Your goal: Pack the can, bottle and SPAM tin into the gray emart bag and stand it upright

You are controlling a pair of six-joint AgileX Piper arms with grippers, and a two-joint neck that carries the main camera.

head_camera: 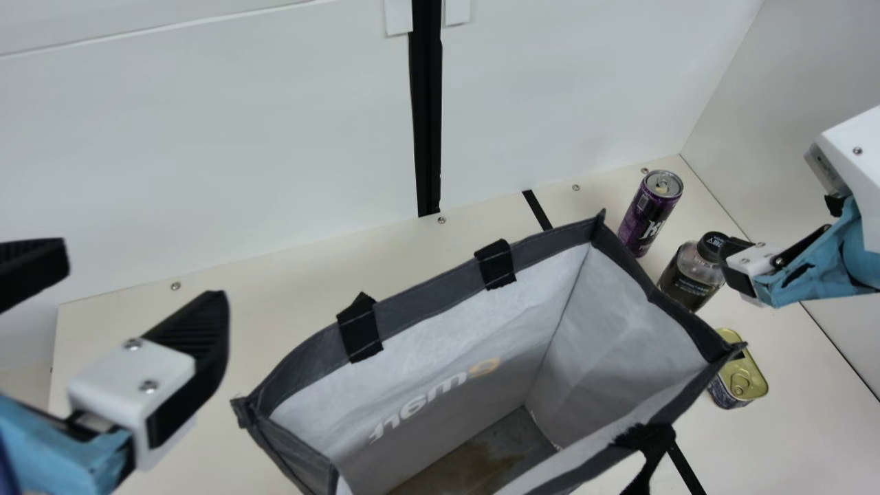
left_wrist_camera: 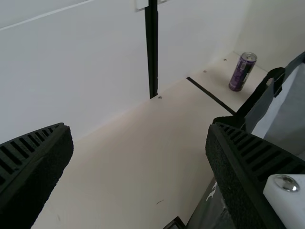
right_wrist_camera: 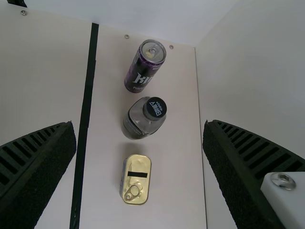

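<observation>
The can point(head_camera: 650, 214) stands near the bench's point(head_camera: 289, 295) back right corner; the bottle point(head_camera: 687, 280) and SPAM tin point(head_camera: 742, 379) sit near its right edge; the bag point(head_camera: 427, 301) gapes; left gripper point(head_camera: 146, 275) and right gripper point(head_camera: 746, 267) have fingers apart.

Can point(head_camera: 650, 214) was purple with pale lettering; bag point(head_camera: 426, 297) was gray, straps point(head_camera: 495, 264) black; tin lid point(right_wrist_camera: 138, 165) was gold; bottle cap point(right_wrist_camera: 156, 108) was black.

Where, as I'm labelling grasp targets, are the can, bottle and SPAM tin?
Purple drink can point(right_wrist_camera: 141, 70): right wrist view, side wall.
Clear bottle point(right_wrist_camera: 140, 115): right wrist view, shoulder.
SPAM tin point(right_wrist_camera: 137, 182): right wrist view, gold lid.
</observation>
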